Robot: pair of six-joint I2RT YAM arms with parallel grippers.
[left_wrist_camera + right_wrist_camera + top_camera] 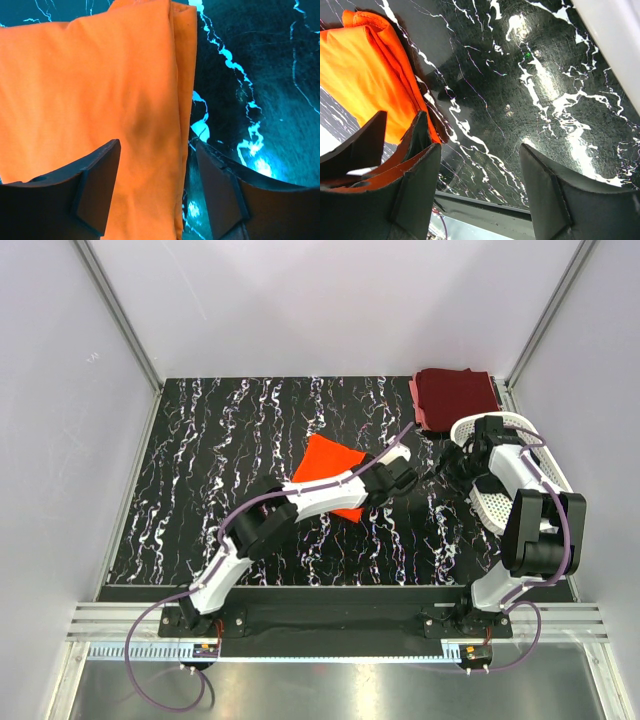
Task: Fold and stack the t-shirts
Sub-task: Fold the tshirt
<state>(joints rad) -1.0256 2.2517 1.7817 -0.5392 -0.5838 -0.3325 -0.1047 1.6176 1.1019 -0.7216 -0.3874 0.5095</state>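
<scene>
Orange first: the bright orange soft cloth t-shirt (322,458) lies folded into a compact packet near the middle of the black, white-veined table (220,460). The dark maroon cloth t-shirt (455,395), also folded, sits at the far right corner, well apart from it. Folding of these two looks done, but they are not yet stacked, and black cloth is in view in the white basket.

The left gripper (157,195) is spread wide, its jaws straddling the orange packet's layered right edge without pinching it. The right gripper (480,195) hangs released and empty over bare table just beside that edge.

The white perforated plastic basket (497,505) and the right arm crowd the right side. The path toward the maroon shirt is narrow, while the left half of the table offers more room.
</scene>
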